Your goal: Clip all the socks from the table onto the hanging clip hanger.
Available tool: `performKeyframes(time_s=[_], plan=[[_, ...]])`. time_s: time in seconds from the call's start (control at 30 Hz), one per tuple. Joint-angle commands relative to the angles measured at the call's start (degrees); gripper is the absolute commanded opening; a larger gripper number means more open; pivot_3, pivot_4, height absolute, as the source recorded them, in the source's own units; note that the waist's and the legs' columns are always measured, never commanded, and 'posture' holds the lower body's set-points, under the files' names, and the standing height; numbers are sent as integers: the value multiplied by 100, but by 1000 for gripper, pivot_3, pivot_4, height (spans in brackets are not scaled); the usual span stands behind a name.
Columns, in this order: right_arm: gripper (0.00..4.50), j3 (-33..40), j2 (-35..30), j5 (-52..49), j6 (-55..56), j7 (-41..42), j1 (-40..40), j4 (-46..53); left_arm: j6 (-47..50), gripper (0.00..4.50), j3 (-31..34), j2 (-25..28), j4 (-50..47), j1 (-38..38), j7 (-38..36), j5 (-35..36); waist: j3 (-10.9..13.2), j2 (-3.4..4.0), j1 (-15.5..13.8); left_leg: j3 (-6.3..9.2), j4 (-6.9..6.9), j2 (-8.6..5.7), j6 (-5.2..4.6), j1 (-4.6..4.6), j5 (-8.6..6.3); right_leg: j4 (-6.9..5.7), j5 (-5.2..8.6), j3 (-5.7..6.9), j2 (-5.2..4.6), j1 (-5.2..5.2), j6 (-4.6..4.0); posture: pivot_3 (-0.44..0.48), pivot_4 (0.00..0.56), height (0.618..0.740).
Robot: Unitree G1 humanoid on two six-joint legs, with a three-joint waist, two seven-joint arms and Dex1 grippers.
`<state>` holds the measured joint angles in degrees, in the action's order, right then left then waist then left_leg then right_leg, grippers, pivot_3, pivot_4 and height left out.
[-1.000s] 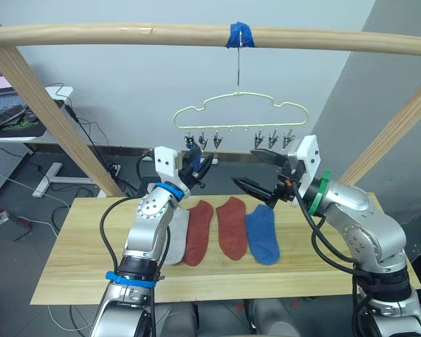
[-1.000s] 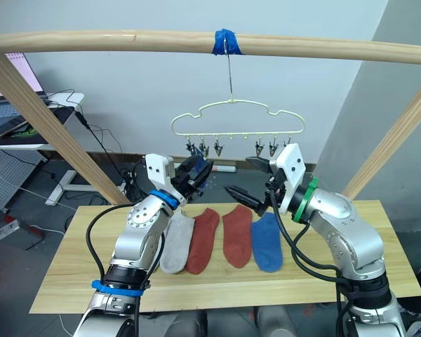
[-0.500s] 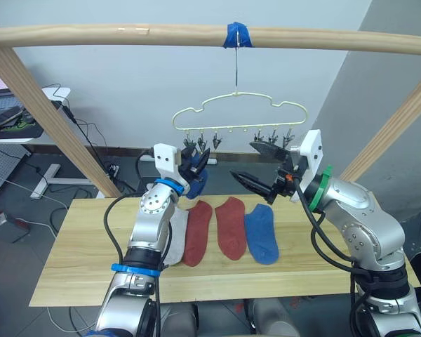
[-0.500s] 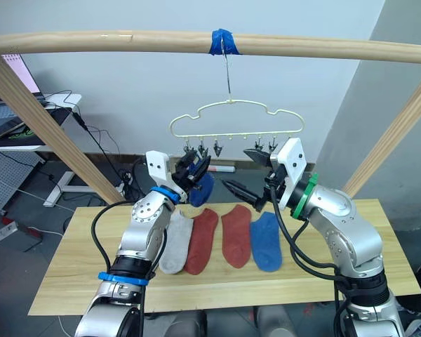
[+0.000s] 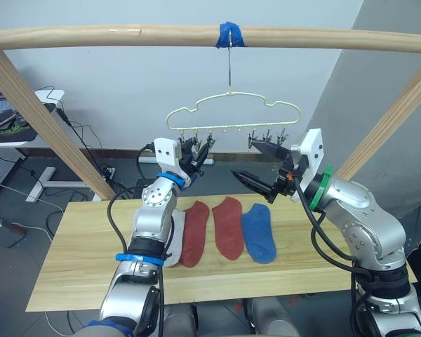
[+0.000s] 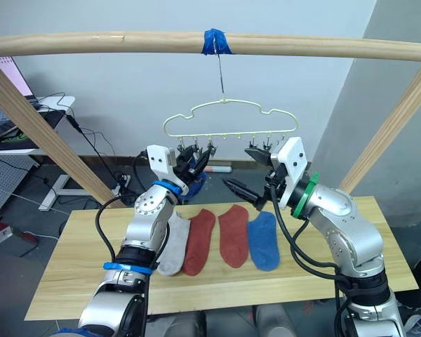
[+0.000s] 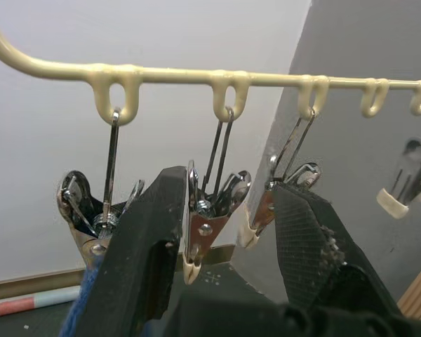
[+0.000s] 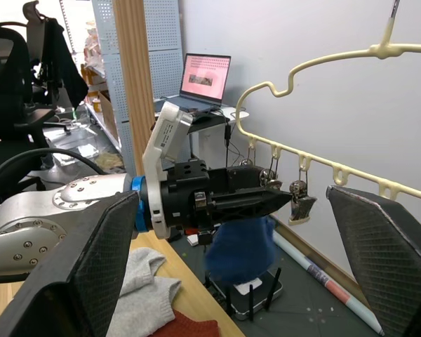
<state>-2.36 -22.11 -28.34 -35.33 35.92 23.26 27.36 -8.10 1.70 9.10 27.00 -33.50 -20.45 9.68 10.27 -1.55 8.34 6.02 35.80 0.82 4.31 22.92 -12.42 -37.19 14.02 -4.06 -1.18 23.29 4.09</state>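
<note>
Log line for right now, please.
left tool at clip hanger | raised blue sock beside clips | right tool open, empty | other socks on table

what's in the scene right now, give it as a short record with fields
clip hanger: hangs from wooden pole, clips along its bar
left gripper: up at the hanger's left clips, jaws apart around one clip
hanging blue sock: just under left gripper; whether clipped, cannot tell
right gripper: jaws wide open, empty, near hanger's right end
table: grey sock, two red socks, second blue sock in a row
</note>
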Motion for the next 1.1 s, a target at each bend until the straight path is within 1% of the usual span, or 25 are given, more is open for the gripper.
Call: performKeyframes(time_s=[0.03,0.77,0.87,1.03,1.1], plan=[[4500,110,-42,-118,61,-53,93,265,-299,2152,96,-5,20,-202,133,-107,0,0,2,0,0,0,0,0,0,0,0,0,0,0,0,-221,138,740],[4500,129,-98,-175,56,-87,91,227,-493,2152,164,33,170,-213,355,-340,0,0,5,0,2,0,0,0,0,-3,-1,-1,0,0,2,-221,146,740],[4500,134,-120,-191,50,-93,82,231,-471,2152,192,2,84,-146,308,-246,0,0,6,0,2,0,0,0,0,-3,-1,-1,0,0,2,-223,146,740],[4500,143,-146,-209,59,-122,71,233,-285,2152,231,-37,-261,89,9,65,0,0,12,0,2,0,0,0,0,-3,-1,-1,0,0,2,-224,147,740],[4500,134,-158,-216,66,-121,63,226,-247,2152,229,2,-292,124,-49,75,0,0,11,0,2,0,0,-1,0,-4,-1,-1,0,0,2,-222,147,740]])
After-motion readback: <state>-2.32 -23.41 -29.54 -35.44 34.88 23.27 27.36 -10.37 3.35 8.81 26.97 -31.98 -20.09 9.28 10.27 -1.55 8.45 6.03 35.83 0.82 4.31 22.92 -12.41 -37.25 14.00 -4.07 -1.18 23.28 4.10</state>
